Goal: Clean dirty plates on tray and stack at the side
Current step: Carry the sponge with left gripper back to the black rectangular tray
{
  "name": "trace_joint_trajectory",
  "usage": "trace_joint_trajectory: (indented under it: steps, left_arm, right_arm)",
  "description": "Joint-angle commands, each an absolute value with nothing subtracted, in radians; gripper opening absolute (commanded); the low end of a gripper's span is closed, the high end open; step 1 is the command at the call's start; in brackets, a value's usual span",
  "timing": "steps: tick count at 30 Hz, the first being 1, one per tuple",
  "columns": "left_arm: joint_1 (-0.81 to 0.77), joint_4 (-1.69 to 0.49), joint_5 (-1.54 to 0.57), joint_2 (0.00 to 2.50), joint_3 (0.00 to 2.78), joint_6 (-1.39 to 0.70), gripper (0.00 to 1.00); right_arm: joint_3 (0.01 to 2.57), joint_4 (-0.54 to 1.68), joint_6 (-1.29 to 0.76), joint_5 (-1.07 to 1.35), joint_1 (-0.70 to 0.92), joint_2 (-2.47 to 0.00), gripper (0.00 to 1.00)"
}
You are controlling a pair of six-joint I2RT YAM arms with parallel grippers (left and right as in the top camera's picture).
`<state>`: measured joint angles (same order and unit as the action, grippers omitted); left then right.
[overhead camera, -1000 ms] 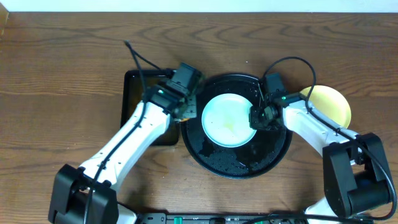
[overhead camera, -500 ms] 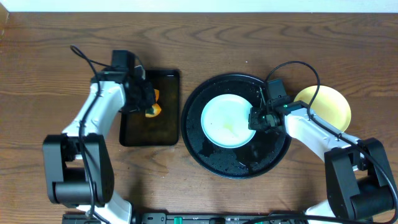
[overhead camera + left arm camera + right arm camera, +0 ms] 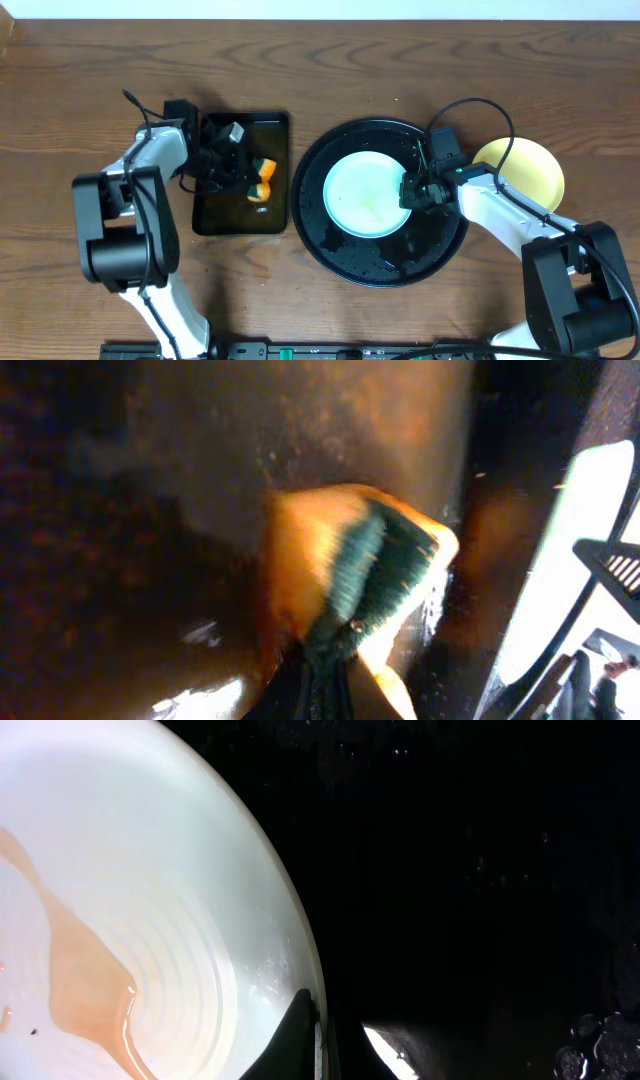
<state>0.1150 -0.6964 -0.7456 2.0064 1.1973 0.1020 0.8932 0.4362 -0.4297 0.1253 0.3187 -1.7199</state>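
Since right gripper (image 3: 410, 190) jaws clamp only the right rim of mint plate (image 3: 362, 193), centre of round tray (image 3: 340, 258), the wet rim may slip. Left gripper (image 3: 238, 168) jaws clamp sponge (image 3: 263, 181) by rectangular tray (image 3: 225, 215) right edge.

The brown wood-grain table (image 3: 80, 80) carries 1 round black tray (image 3: 345, 262), 1 rectangular black tray (image 3: 215, 215) and 1 yellow plate (image 3: 535, 170).

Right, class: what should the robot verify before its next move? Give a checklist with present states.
1. Right gripper shut on pale mint round plate's rim: ok.
2. That plate clean: not ok, orange-brown streak across it.
3. Left gripper holding orange-and-green sponge: ok.
4. Sponge at plate: not ok, over the rectangular black tray.
5. Pale yellow round plate on wood tabletop, off the round black tray: ok.
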Motion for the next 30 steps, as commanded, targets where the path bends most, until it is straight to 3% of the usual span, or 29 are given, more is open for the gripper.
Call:
trace_joint_trajectory:
  steps: [1,5,16,30]
  left_arm:
    - [0.120,-0.702,-0.620,2.045,1.195,0.122,0.07]
    - [0.118,-0.702,-0.267,2.024,1.196,-0.091,0.07]
    - [0.069,-0.694,-0.248,1.774,1.201,-0.095,0.08]
    - [-0.081,-0.690,-0.129,1.890,1.195,-0.095,0.08]
  right_arm:
    - [0.854,0.453,-0.434,0.126,0.334,-1.753,0.01]
    - [0.854,0.453,-0.434,0.126,0.334,-1.753,0.01]
    - [0.854,0.453,-0.434,0.125,0.334,-1.753,0.01]
    - [0.854,0.453,-0.434,0.125,0.334,-1.753,0.01]
